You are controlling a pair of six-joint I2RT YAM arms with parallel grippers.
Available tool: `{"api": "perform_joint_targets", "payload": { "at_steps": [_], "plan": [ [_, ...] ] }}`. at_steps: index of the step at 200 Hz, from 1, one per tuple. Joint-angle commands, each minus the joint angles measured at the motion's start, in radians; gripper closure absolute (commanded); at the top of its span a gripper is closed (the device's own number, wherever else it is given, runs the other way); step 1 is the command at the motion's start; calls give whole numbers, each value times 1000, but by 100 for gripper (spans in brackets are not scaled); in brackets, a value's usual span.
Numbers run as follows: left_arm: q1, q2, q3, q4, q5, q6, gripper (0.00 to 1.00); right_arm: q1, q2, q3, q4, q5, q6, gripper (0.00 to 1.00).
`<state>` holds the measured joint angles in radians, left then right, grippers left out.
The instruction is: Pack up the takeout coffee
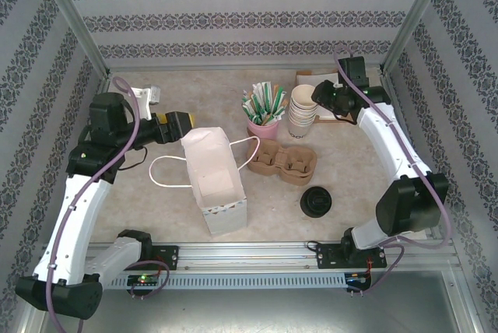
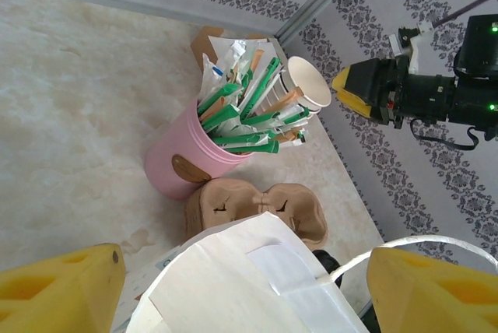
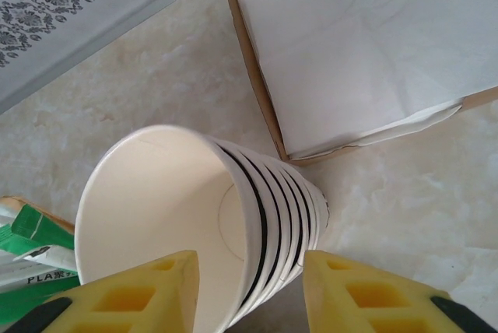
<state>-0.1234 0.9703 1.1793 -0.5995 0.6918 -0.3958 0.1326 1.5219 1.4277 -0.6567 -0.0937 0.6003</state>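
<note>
Takeout coffee standing near paper bag, left hand released, right hand straddling cup stack, grip unclear

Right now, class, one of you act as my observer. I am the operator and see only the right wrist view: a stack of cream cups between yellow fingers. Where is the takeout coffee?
Observer: The takeout coffee stands alone to the right of the white paper bag, towards the arm bases.
Operator: Is the bag ready to take it?
Observer: It stands upright with its mouth open.
Operator: And the left arm?
Observer: The left gripper is open, with one finger on either side of the bag's top edge.
</note>
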Motion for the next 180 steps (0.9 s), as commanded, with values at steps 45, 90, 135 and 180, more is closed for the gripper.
{"api": "perform_joint_targets", "payload": {
  "at_steps": [45, 90, 135, 180],
  "plan": [
    [-46, 13, 26, 4, -27, 30, 23, 24, 30, 39, 9, 29, -15, 66],
    [-69, 12, 22, 6, -40, 40, 26, 24, 46, 37, 8, 32, -29, 73],
    [-80, 13, 23, 6, -52, 46, 28, 24, 50, 45, 2, 32, -30, 84],
    [-92, 11, 18, 6, -72, 48, 28, 24, 42, 77, -32, 35, -28, 92]
  ]
}}
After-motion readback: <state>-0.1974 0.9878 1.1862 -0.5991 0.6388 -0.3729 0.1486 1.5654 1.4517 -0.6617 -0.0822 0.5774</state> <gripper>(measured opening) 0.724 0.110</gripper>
